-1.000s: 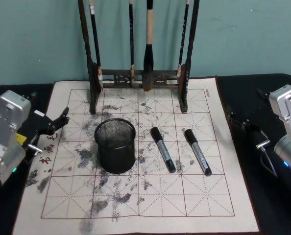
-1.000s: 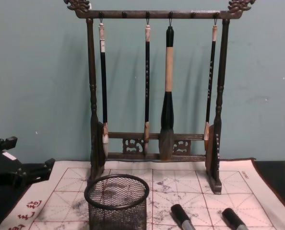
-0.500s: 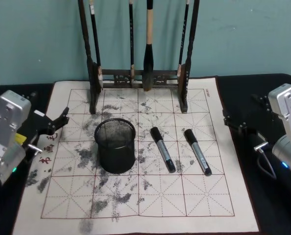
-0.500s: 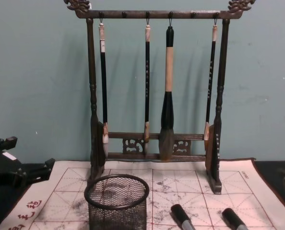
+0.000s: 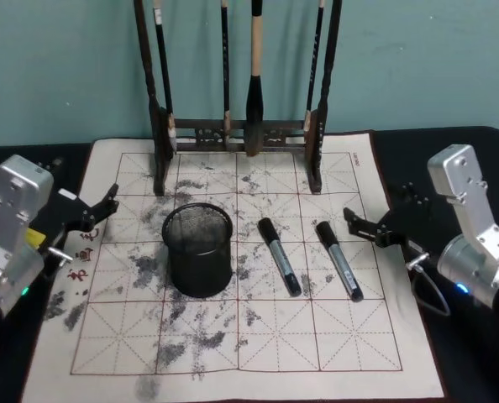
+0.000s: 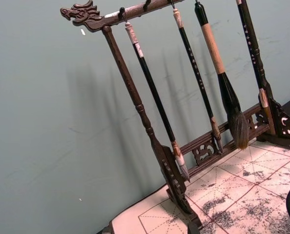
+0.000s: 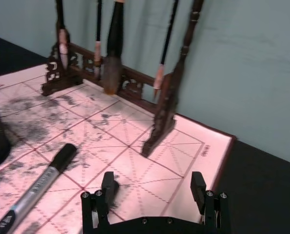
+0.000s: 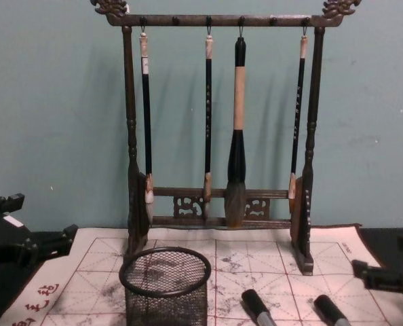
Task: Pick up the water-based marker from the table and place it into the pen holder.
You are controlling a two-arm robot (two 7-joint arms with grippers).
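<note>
Right gripper (image 7: 153,181): spread, empty, near right marker (image 5: 339,260).
Left gripper (image 5: 105,207): spread, at left edge of mat (image 5: 350,336).
Between: second marker (image 5: 280,256), before pen holder (image 5: 198,250).

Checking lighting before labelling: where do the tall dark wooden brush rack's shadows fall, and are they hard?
Chest view: the tall dark wooden brush rack throws soft, broad shadows on the teal wall behind; left wrist view: the same beside its post; head view: the white red-gridded mat is evenly lit, no hard shadow by the black wire-mesh pen holder.

brush rack (image 8: 129,136), four hanging brushes (image 8: 238,122)
</note>
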